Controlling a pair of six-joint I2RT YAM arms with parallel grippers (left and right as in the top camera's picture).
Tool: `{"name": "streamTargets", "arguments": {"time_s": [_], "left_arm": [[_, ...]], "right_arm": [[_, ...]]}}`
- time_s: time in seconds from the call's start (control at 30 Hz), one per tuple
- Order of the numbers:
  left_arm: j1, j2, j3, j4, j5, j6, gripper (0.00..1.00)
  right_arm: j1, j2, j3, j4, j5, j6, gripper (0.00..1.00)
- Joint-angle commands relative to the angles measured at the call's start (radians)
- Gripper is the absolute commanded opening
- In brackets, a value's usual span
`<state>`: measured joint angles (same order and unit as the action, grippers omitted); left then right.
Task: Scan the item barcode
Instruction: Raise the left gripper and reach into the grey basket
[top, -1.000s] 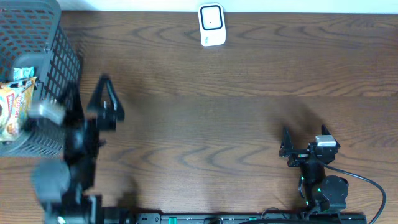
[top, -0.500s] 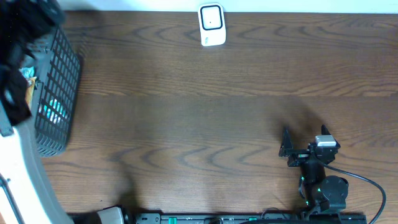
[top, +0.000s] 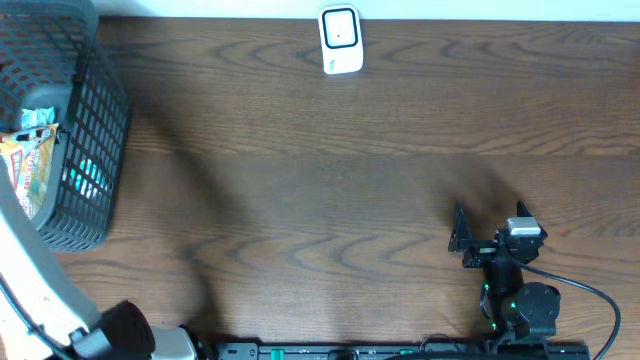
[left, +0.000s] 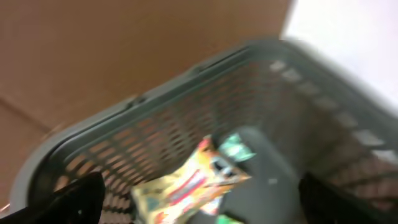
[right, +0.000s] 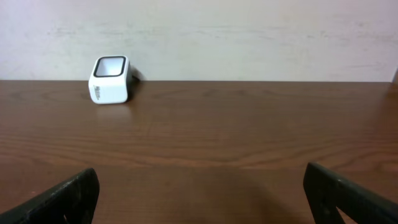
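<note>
Well, at the upper left of the overhead frame sits a dark mesh basket (top: 95, 120), with a yellow snack packet (top: 28, 170) lying inside it. The left gripper (left: 199, 183) hangs over the basket, jaws spread wide and empty. A white barcode scanner (top: 340, 40) stands at top centre. At lower right, the right gripper (right: 200, 180) rests with its jaws spread, gripping nothing.

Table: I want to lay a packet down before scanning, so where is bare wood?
The middle of the table is bare, from the basket across to the right gripper and back to the scanner. It is crowded only inside the basket and along the near edge.
</note>
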<state>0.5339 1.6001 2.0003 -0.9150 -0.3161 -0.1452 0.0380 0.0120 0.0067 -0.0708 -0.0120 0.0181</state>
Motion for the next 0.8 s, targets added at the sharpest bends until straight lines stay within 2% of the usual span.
{"name": "streamTargets", "arguments": {"time_s": [0.0, 0.1, 0.27, 0.77], "left_arm": [[0.045, 0.063, -0.070, -0.013, -0.051, 0.032, 0.98], [0.071, 0.099, -0.099, 0.000, -0.046, 0.119, 0.98], [0.100, 0.177, -0.121, 0.012, 0.085, 0.268, 0.98], [0.122, 0.421, -0.197, -0.034, 0.096, 0.401, 0.98]], "right_arm": [[0.003, -0.006, -0.002, -0.005, -0.006, 0.011, 0.99], [0.003, -0.006, -0.001, -0.005, -0.006, 0.011, 0.99], [0.003, -0.006, -0.001, -0.005, -0.006, 0.011, 0.99], [0.003, -0.006, -0.002, -0.005, -0.006, 0.011, 0.99]]}}
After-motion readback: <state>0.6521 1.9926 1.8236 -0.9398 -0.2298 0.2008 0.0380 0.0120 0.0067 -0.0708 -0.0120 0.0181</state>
